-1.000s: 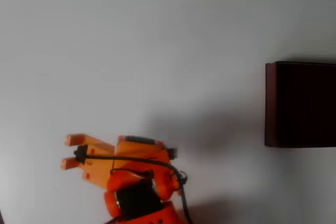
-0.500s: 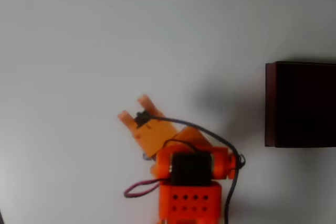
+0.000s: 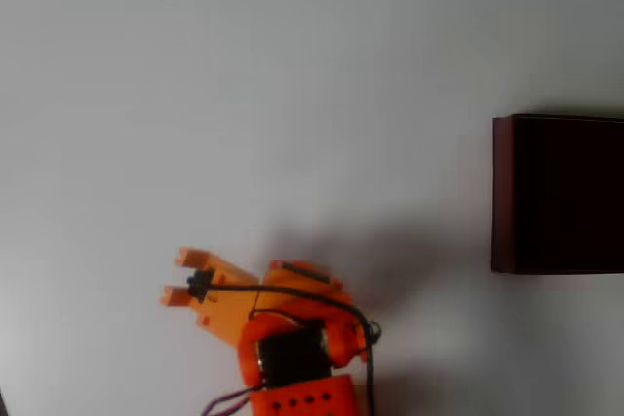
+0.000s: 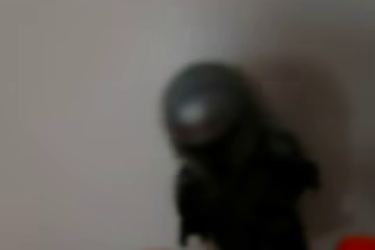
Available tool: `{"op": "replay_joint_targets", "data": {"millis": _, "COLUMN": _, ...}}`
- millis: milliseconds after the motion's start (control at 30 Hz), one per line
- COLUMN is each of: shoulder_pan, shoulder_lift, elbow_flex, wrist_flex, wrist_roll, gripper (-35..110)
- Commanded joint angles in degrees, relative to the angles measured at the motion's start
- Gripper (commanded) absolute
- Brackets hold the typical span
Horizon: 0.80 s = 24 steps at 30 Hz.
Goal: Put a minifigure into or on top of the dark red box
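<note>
Hand: fingers part open, not yet gripping minifigure, which is hidden under the gripper overhead, blurred at close range in wrist view | Target: dark red box at table's right edge, well apart | Judgement: carry runs rightward, slightly up-frame; fingers point nearly straight down.

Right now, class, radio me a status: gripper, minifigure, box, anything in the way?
Gripper low left in overhead view, part open, not yet holding minifigure. Dark red box at right edge, apart. White table between them bare.
</note>
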Motion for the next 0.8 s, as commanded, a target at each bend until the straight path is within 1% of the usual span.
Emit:
{"op": "replay_joint_targets", "data": {"millis": 0, "shoulder_pan": -1.5, "shoulder_lift": 4.4, "elbow_flex": 3.3, "wrist_flex": 0.4, "wrist_roll": -0.7, "gripper": 13}}
{"op": "replay_joint_targets", "data": {"millis": 67, "shoulder_pan": -1.6, "shoulder_lift": 2.3, "elbow_flex": 3.1, "wrist_flex": -0.2, "wrist_roll": -0.9, "gripper": 13}}
{"op": "replay_joint_targets", "data": {"millis": 267, "shoulder_pan": -2.2, "shoulder_lift": -12.1, "elbow_flex": -0.4, "wrist_flex": -4.1, "wrist_roll": -1.1, "gripper": 12}}
{"op": "replay_joint_targets", "data": {"millis": 633, "shoulder_pan": -4.5, "shoulder_lift": -9.4, "elbow_flex": 0.8, "wrist_flex": -4.4, "wrist_roll": -0.9, "gripper": 12}}
{"op": "replay_joint_targets", "data": {"millis": 767, "shoulder_pan": -6.4, "shoulder_lift": -5.3, "elbow_flex": 2.3, "wrist_flex": -4.4, "wrist_roll": 0.4, "gripper": 12}}
